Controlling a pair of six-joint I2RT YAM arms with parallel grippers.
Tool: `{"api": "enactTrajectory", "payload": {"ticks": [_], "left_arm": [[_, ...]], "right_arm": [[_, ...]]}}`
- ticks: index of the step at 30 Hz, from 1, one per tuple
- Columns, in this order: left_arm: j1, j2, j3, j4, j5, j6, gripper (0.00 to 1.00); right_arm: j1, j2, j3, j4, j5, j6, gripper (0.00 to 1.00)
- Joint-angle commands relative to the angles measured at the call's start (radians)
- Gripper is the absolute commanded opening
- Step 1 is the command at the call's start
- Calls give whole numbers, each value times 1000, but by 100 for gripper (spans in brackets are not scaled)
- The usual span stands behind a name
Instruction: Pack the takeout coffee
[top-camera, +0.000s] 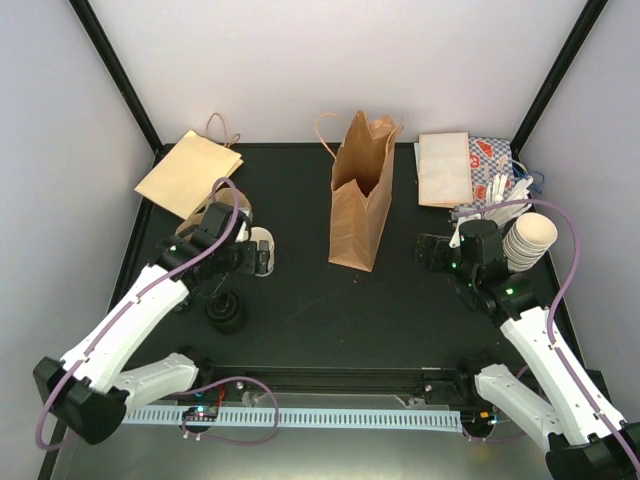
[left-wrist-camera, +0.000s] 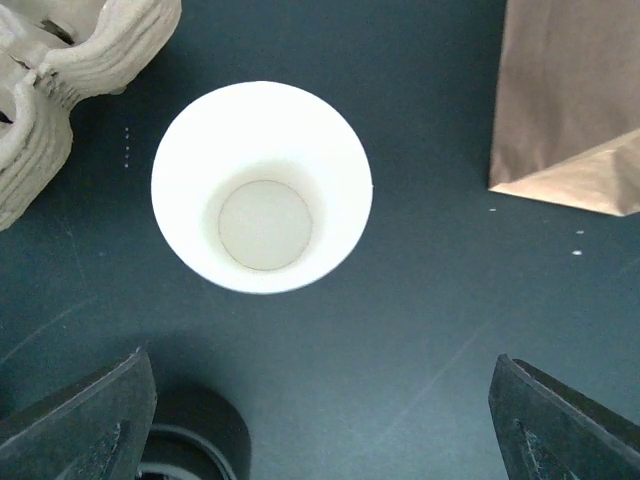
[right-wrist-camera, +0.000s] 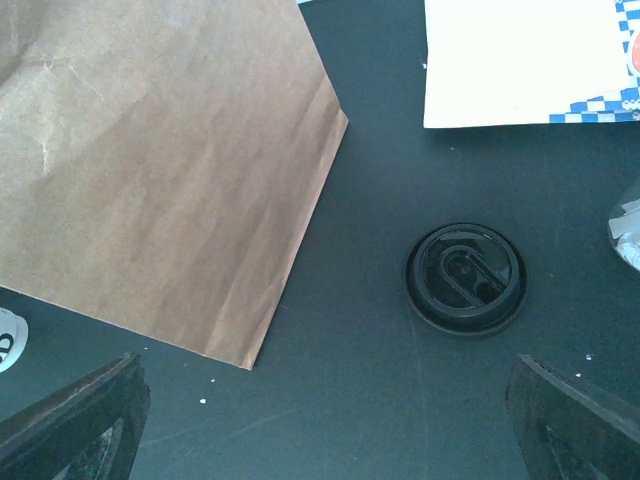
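Left gripper (left-wrist-camera: 320, 430): jaws spread wide, empty. Empty paper cup (left-wrist-camera: 262, 187) upright on table (left-wrist-camera: 450, 330) beneath it, beside cardboard carrier (left-wrist-camera: 60, 80), seemingly untouched. Brown bag (top-camera: 360, 190) centre. Right gripper (right-wrist-camera: 320, 425): jaws spread, over black lid (right-wrist-camera: 465, 277).

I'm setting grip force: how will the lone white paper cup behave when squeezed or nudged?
The white paper cup looks empty, its bottom showing, so probably light. Its open, unbraced rim would likely dent under a hard squeeze. It stands on its narrower base, so a high push may tip it.
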Motion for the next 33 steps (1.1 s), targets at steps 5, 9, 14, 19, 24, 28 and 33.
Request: {"api": "enactTrajectory", "payload": {"ticks": [5,9,14,19,24,28,33], "left_arm": [[142,112,15,62,40,67,83],[209,128,23,83,80,78,80],[327,155,48,122,63,83,77],[447,211,84,194,89,21,73],[512,347,112,270,119,-83,86],[566,490,196,241,172,-173,90],[586,638,283,230,187,-244,90]], "right_arm": [[3,-9,-13,-2,-47,-7,100],[4,-4,-16,-14,-80,9,100],[4,16,-18,-14,-101,12,100],[4,33,-18,-2,-142,8,100],[4,36,-20,-6,-169,-2,100],[4,18,-26,-13,-166,-6,100],[4,-12,-29,-16,-156,-1,100]]}}
